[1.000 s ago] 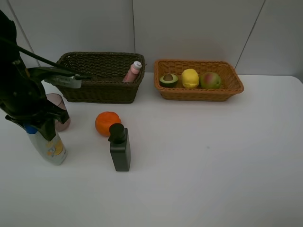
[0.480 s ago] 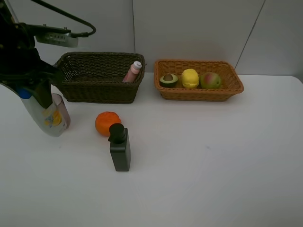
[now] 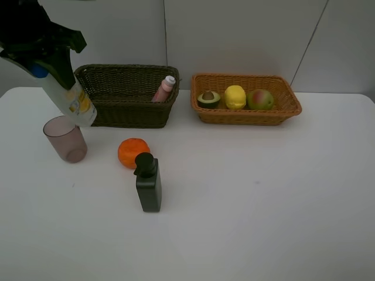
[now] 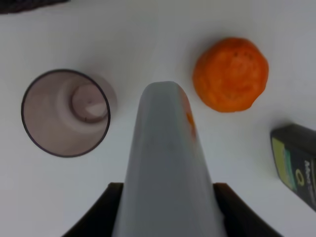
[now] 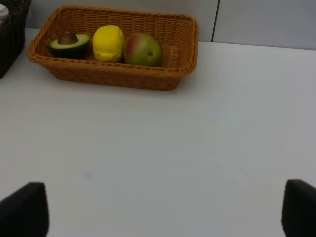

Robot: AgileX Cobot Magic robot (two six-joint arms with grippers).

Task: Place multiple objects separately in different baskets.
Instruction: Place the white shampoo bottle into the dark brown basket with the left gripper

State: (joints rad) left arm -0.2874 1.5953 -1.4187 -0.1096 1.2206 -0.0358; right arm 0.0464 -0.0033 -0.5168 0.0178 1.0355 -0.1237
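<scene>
The left gripper (image 3: 48, 58) holds the white bottle (image 3: 71, 98) up in the air.
The right gripper (image 5: 160, 210) is high over the bare table (image 3: 263, 205), its jaws wide apart with nothing in them. The black bottle (image 3: 149, 188) stands closest to the near edge, left of the middle. The orange (image 3: 132, 152) lies just behind it, not touching. The cup (image 3: 65, 139) stands upright near the left edge. Above the cup, the white bottle hangs tilted with the left gripper's jaws closed on its top end. At the far edge sits the dark basket (image 3: 129, 114), with the pink bottle (image 3: 164, 89) leaning in its right end. Right of it sits the tan basket (image 3: 246, 117), which has the avocado (image 3: 208, 98), lemon (image 3: 235, 96) and mango (image 3: 260, 99) in a row.
</scene>
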